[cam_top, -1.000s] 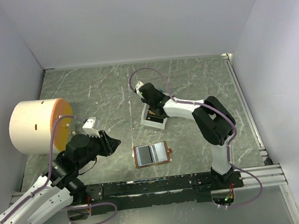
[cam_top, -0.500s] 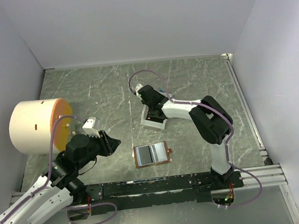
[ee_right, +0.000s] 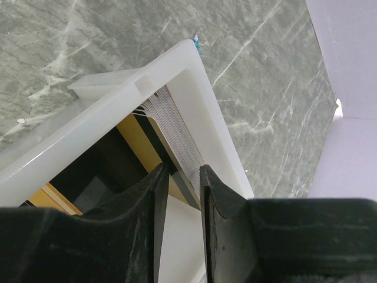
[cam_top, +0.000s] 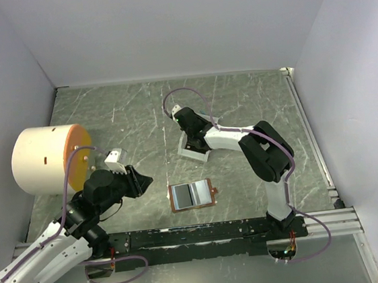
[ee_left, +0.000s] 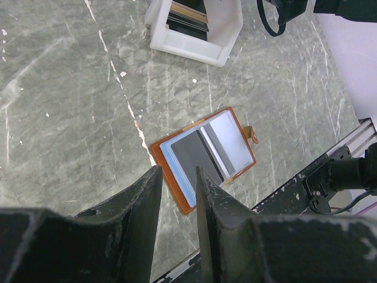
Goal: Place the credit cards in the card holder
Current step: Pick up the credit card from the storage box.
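The green-grey marbled surface (cam_top: pixel 125 114) lies bare between the white rectangular plastic box (ee_left: pixel 194 52) and the open brown leather card holder (ee_left: pixel 203 156). The holder lies flat by the near edge, close to the black rail (cam_top: pixel 205 233), with one pocket showing dark and the other pale. My left jaws hover to the left of it, narrowly parted and holding nothing. My right jaws reach into the box over upright dark, gold and pale credit cards (ee_right: pixel 171 115). I cannot tell whether they pinch one.
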`<state>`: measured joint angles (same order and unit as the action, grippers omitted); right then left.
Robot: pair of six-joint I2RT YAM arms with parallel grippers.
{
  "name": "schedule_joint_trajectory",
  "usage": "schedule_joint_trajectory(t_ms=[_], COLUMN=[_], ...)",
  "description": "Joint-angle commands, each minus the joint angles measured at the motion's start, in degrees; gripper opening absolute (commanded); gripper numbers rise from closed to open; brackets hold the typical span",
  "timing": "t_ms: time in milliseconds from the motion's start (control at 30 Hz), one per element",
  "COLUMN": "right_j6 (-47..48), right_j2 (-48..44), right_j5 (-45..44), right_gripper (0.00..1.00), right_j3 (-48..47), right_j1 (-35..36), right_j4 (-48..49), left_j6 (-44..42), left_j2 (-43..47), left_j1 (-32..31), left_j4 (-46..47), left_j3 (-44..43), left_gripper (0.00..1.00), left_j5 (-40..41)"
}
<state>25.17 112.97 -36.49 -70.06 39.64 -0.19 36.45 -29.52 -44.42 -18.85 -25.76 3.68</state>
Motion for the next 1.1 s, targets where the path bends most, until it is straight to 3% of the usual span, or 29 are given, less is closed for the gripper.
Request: schedule_joint_trajectory(t_ms=[0,667,900,1067], right_j6=[0.7,-0.14,-3.47,-7.36], right_j2=[-2.11,-3.22,-5.67,-9.19], right_j5=[-1.52,0.64,7.64,12.97], right_gripper=[0.27,0.14,0.01,0.0], right_j3=[-1.26,-3.78,-4.7,-4.94], right_j1=[-0.15,-0.24,0.14,0.98], right_j4=[2.03,-0.83,-8.11,-14.16], left_j6=[-0.1,-0.41,-0.24,0.24], left_j2=[0.08,-0.53,-0.94,-1.41], left_j1=[-0.31,-0.27,-0.27,-0.31], left_j4=[0.3,0.56,0.74,1.61], left_j3=[0.33,0.13,-0.11,-0.19], left_gripper=[0.4,0.41,0.41,0.41], left_j5=[0.4,-0.28,-0.81,-1.82])
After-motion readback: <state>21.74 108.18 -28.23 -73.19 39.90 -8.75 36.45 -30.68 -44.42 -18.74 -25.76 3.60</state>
